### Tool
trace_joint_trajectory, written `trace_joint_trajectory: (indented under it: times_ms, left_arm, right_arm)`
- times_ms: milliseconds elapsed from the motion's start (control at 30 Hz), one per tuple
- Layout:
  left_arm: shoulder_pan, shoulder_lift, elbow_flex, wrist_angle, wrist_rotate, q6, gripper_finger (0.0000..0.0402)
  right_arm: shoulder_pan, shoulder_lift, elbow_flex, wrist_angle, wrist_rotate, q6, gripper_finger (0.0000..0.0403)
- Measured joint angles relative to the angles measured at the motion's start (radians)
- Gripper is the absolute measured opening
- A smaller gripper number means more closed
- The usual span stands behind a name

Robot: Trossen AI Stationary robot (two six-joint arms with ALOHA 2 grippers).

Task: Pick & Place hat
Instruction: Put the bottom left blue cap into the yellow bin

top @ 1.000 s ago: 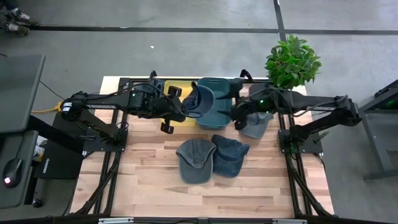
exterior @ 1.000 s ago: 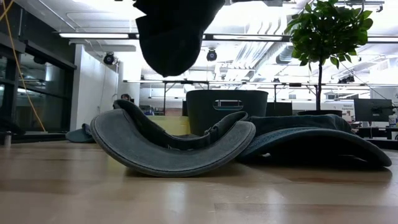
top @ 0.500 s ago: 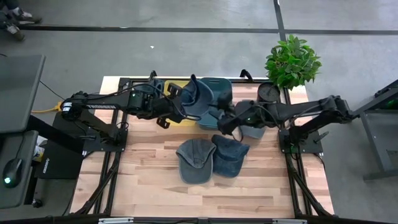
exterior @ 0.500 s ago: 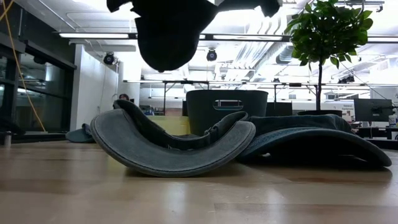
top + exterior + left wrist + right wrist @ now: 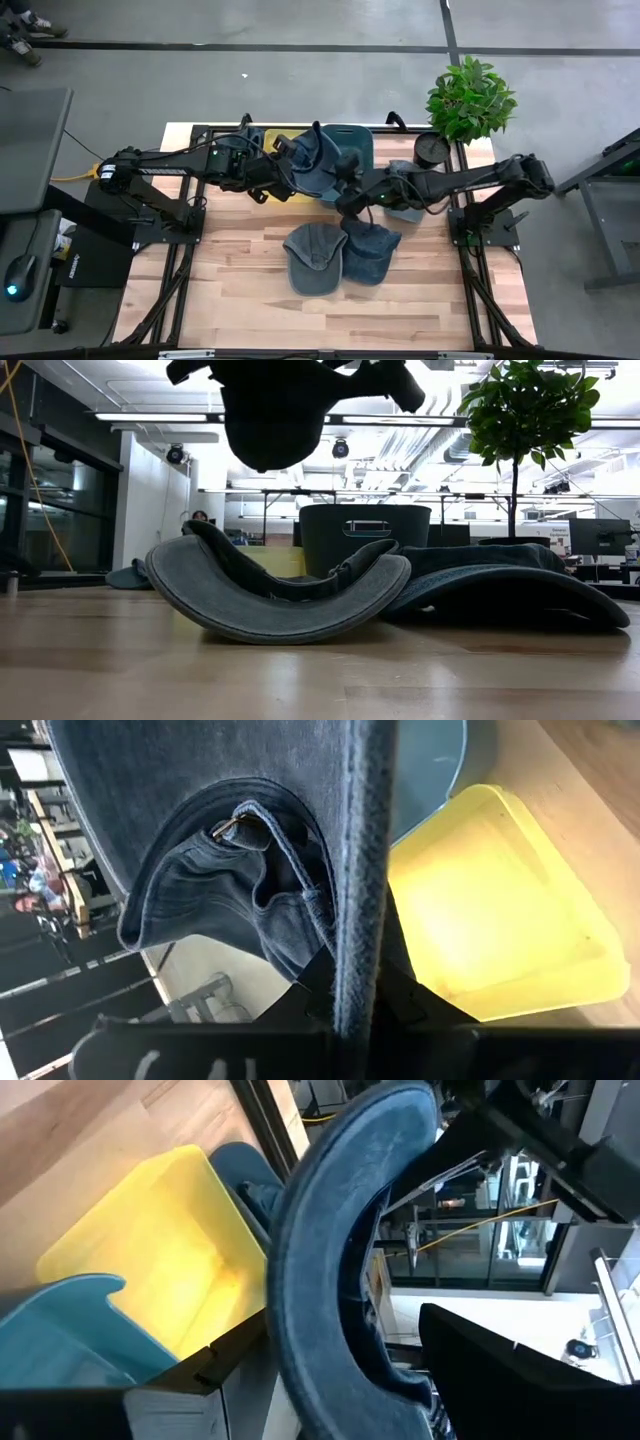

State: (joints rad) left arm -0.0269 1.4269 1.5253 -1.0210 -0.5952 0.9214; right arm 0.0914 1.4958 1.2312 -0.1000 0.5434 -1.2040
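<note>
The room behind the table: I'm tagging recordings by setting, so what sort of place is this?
Probably an open-plan lab or workshop: exposed ceiling ducts, glass partitions, a bare concrete floor, and a potted plant.

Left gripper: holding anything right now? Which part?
Yes. The left gripper is shut on a denim cap, pinching the edge of its brim, above the teal bin. The right gripper is open beside it.

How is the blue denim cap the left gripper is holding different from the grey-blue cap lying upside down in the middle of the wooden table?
The held blue denim cap hangs in the air from the shut left gripper above the teal bin; the grey-blue cap rests upside down on the table, untouched. The held one looks darker. Both are brimmed fabric caps.
</note>
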Motion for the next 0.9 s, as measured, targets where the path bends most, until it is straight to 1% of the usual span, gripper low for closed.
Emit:
trace_joint_trajectory:
  times_ms: [133, 233, 333, 400, 567, 600, 733, 900]
  left_arm:
    - [0.0, 0.0, 0.0, 0.0, 0.004, 0.017, 0.0008]
    - [0.0, 0.0, 0.0, -0.001, 0.009, 0.017, 0.0008]
    - [0.0, 0.0, 0.0, -0.001, 0.009, 0.017, 0.0008]
    - [0.0, 0.0, 0.0, -0.001, 0.009, 0.017, 0.0008]
    - [0.0, -0.001, 0.001, 0.003, 0.009, 0.015, 0.0008]
    - [0.0, -0.001, 0.001, 0.005, 0.01, 0.014, 0.0008]
    - [0.0, -0.001, 0.002, 0.01, 0.011, 0.012, 0.0016]
    - [0.001, -0.001, 0.001, 0.03, -0.012, -0.014, 0.0053]
  right_arm:
    - [0.0, 0.011, 0.0, 0.006, 0.026, 0.001, 0.0227]
    - [0.0, 0.011, 0.0, 0.007, 0.047, 0.039, 0.0203]
    - [0.0, 0.011, 0.0, 0.005, 0.078, 0.053, 0.016]
    - [0.003, 0.011, 0.0, -0.001, 0.088, 0.052, 0.0123]
    - [0.003, 0.012, -0.004, -0.039, 0.084, 0.085, 0.0024]
    - [0.004, 0.012, -0.004, -0.045, 0.08, 0.089, 0.0014]
    - [0.005, 0.012, -0.004, -0.053, 0.085, 0.1, 0.0012]
    - [0.012, 0.012, -0.004, -0.045, 0.127, 0.107, 0.0006]
